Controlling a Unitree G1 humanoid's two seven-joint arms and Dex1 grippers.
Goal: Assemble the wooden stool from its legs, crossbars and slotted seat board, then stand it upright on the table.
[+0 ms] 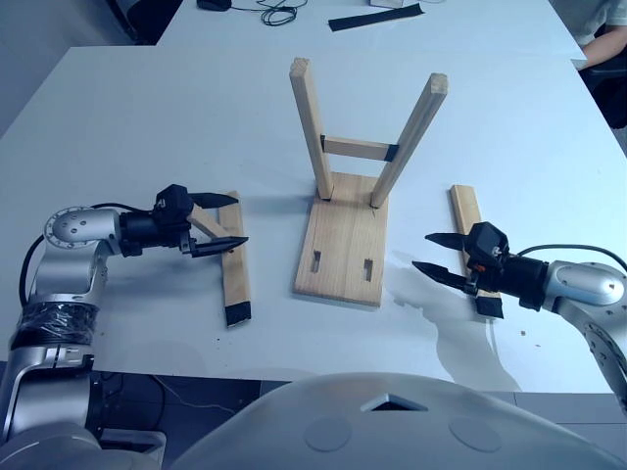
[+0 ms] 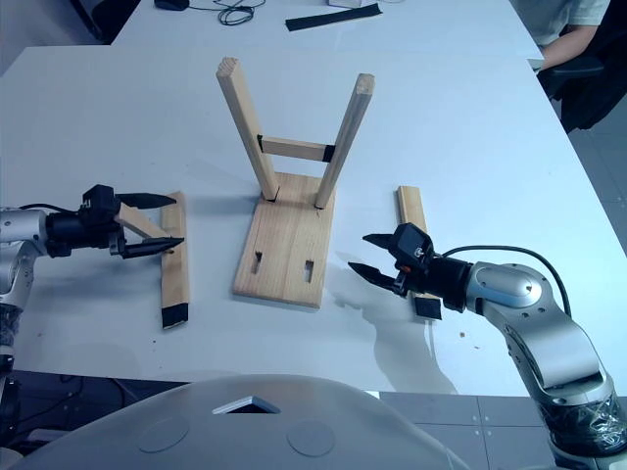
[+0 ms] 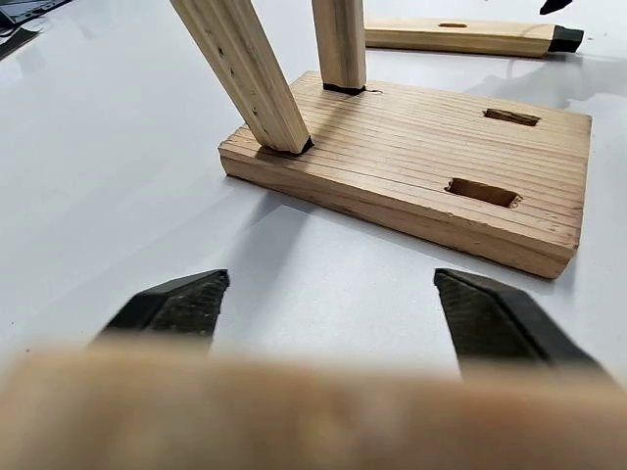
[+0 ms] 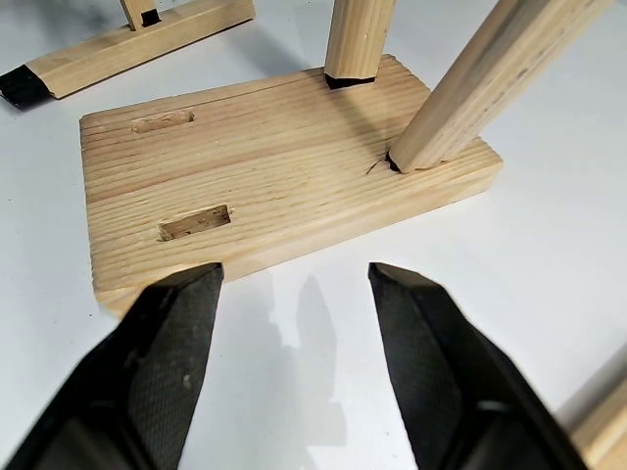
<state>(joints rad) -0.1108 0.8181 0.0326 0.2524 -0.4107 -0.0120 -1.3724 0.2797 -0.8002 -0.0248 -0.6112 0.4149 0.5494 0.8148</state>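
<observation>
With two legs (image 1: 313, 117) already standing in the seat board (image 1: 338, 250) between them, the left claw (image 1: 240, 219) and right claw (image 1: 421, 251) both gaped wide and empty, one loose leg (image 1: 236, 284) under the left, a second leg (image 1: 465, 209) just behind the right, probably next to be grasped.

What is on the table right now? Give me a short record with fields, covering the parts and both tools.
Seat board: pale slotted wooden board lying flat on the white table.
Fitted: two standing wooden legs in the far slots, joined by a short wooden crossbar.
Empty: two near slots.
Loose: black-tipped wooden leg left of the board; second black-tipped wooden leg right of it.
Left tool: open, at the left loose leg.
Right tool: open, between board and right loose leg.
</observation>
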